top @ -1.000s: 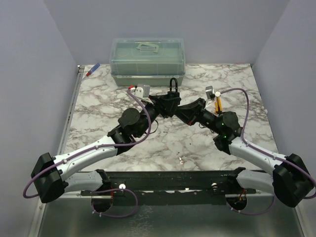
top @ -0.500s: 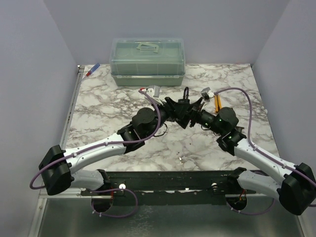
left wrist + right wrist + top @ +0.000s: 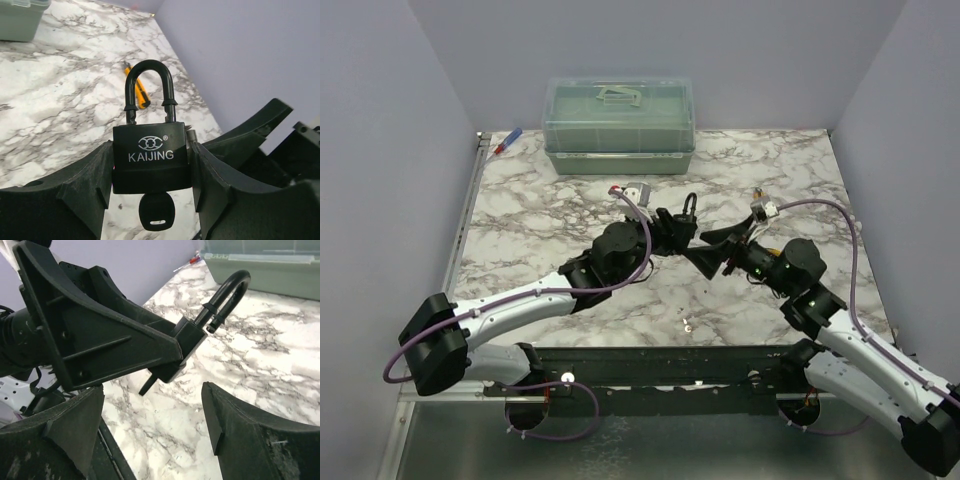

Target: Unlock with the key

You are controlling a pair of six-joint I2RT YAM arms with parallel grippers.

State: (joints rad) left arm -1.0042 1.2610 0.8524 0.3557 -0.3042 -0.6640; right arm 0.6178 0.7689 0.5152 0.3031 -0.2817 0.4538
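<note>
The left hand (image 3: 675, 228) is held above the marble table (image 3: 60, 90), clamped on the body of a black padlock (image 3: 150, 165) kept shackle-up. The right hand (image 3: 151, 400) is spread apart just beside it, with nothing gripped. The key (image 3: 156, 211) is lodged in the padlock's underside, its black head hanging below.

Your lighting's soft, even and fairly bright, barely any shadows on the desk (image 3: 520, 215). Padlock (image 3: 150, 157) lettering's crisp in your left wrist view; background's a bit soft.
</note>
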